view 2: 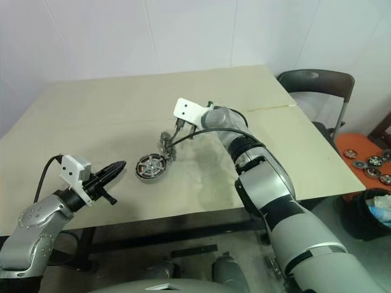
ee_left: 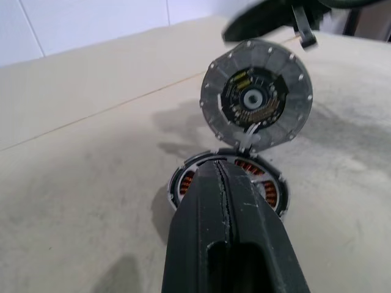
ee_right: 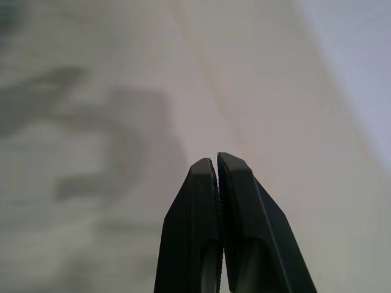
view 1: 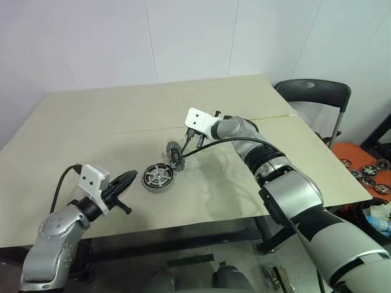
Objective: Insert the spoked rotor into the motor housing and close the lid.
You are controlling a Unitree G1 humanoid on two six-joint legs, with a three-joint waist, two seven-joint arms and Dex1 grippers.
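Observation:
The motor housing (view 1: 157, 177) lies flat on the tan table (view 1: 91, 122), its coppery windings (ee_left: 183, 182) showing. Just behind it the lid (ee_left: 256, 94) stands on edge, its dark-centred face turned toward my left gripper. My right gripper (view 1: 184, 141) hovers at the lid's top edge; its wrist view shows it (ee_right: 217, 160) shut with nothing between the fingers. I cannot tell whether it touches the lid. My left gripper (view 1: 133, 175) is shut and empty, pointing at the housing from close by. The housing's centre is hidden behind its fingers (ee_left: 208, 201) in the left wrist view, but my head cameras show the spoked rotor.
A black chair (view 1: 314, 91) stands past the table's right corner. On the floor at the right, an orange tray (view 1: 366, 168) holds several dark wheels. The table's front edge runs just below my left gripper.

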